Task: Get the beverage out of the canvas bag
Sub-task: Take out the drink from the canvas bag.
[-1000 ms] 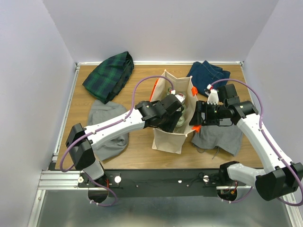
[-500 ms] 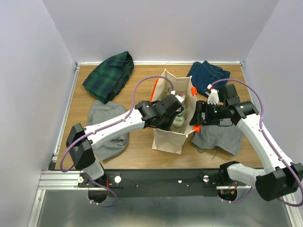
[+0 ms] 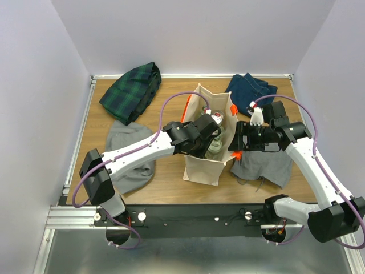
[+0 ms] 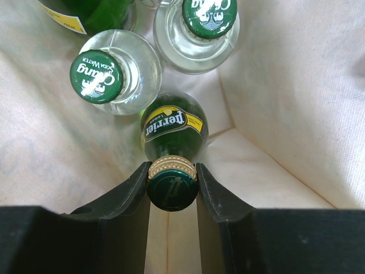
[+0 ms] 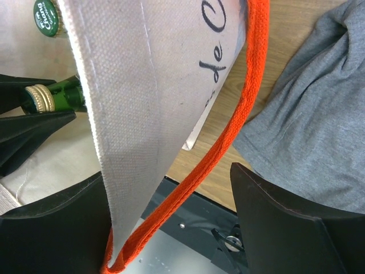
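The canvas bag stands upright mid-table, beige with orange handles. Inside it a green Perrier bottle, the beverage, sits by two clear Chang soda water bottles. My left gripper reaches down into the bag and is shut on the Perrier's cap. My right gripper is at the bag's right rim, open, with the bag's wall and an orange handle between its fingers. The wall lies against the left finger. The Perrier's neck shows past the wall.
A green plaid cloth lies at the back left and a blue denim cloth at the back right. Grey cloths lie left and right of the bag. Another green bottle stands deeper in the bag.
My left gripper's fingers have closed onto the Perrier's cap inside the bag. The right arm and the bag have stayed put.
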